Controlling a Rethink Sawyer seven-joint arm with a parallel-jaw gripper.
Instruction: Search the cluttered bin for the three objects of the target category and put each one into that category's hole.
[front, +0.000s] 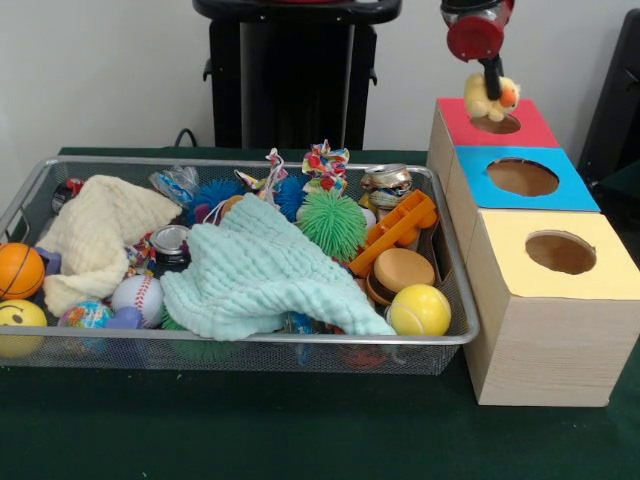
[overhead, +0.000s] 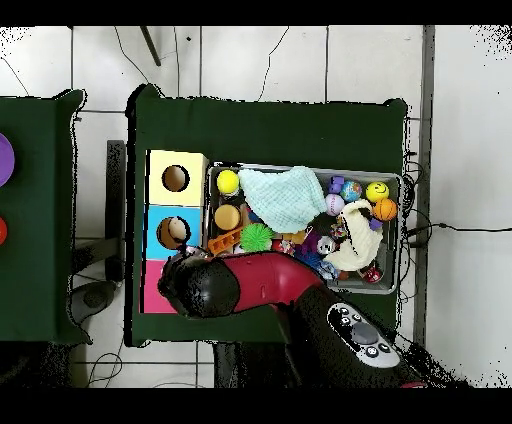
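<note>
We are at the drop step: our gripper, clamped on a yellow plush duck, hangs over the red box's hole, so next we judge it needs only a release.

I note a wire-mesh metal bin, soft matt cloths, light wood-grain boxes, and a fuzzy plush duck.

Arm: glossy red shell with rounded black joint housings; black base section carries a cluster of small grey buttons
</note>
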